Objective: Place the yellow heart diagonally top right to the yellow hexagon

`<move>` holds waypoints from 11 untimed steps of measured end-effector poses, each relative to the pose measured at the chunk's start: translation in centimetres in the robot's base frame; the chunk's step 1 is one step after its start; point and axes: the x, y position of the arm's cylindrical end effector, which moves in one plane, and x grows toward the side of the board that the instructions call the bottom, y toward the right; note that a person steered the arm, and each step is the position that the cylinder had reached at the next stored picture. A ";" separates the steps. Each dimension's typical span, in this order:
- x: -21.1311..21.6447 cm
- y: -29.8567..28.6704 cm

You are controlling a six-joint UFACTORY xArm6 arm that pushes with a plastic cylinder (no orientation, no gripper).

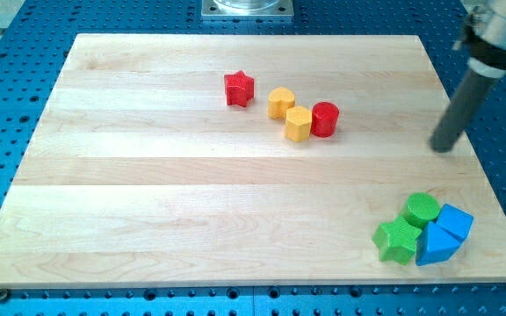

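Nearest the view's bottom right sits a cluster well apart from the work: a green star (pixel 398 240), a green cylinder (pixel 422 208), a blue triangular block (pixel 434 246) and a blue cube (pixel 453 222). Further up, my tip (pixel 444 147) is moving fast just over the wooden board (pixel 148 193) at the view's right, far from the yellow blocks; it is a bare rod with no fingers, holding nothing. Beyond, the yellow hexagon (pixel 298 124) touches the red cylinder (pixel 325 118) on its right, with the yellow heart (pixel 280 103) just up-left of it and a red star (pixel 239 89) further left. I judge the heart should be swept around above the hexagon, pushed from its left side, gently, without nudging the hexagon.
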 end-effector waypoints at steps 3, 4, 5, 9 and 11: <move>-2.8 -18.8; -4.3 -21.3; -7.8 -18.8; -16.9 -16.8; -14.2 -12.4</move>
